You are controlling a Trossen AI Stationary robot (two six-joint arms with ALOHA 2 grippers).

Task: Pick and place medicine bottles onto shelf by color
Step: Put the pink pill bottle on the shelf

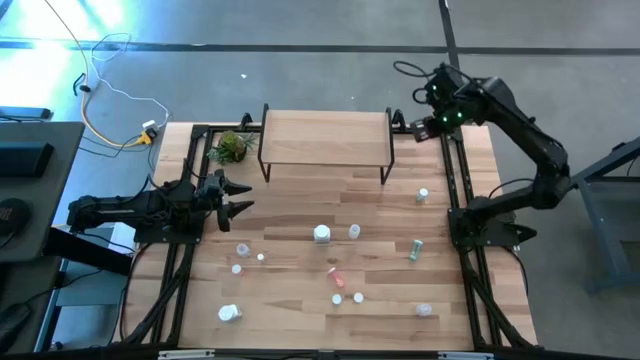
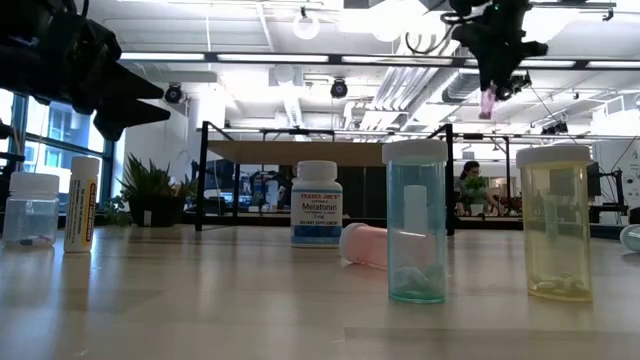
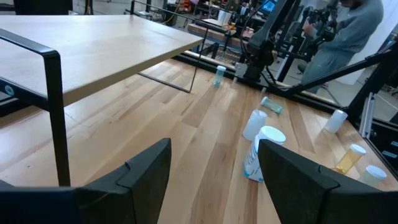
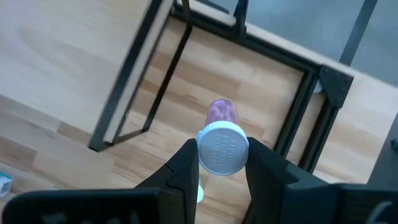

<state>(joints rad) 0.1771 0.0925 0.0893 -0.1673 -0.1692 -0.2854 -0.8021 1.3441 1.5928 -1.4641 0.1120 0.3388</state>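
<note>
I've got a small pink bottle (image 4: 221,140) with a white ribbed cap clamped between my right gripper (image 4: 222,163) fingers, raised beside the shelf's (image 1: 325,135) right end; left gripper (image 1: 236,197) hovers open.

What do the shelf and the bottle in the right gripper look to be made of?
Shelf: light wood top, matte, grain visible; thin black legs, probably painted metal.
Pink bottle, held in the right gripper beside the shelf's right end: translucent tinted body with a white ribbed cap, likely plastic.
</note>
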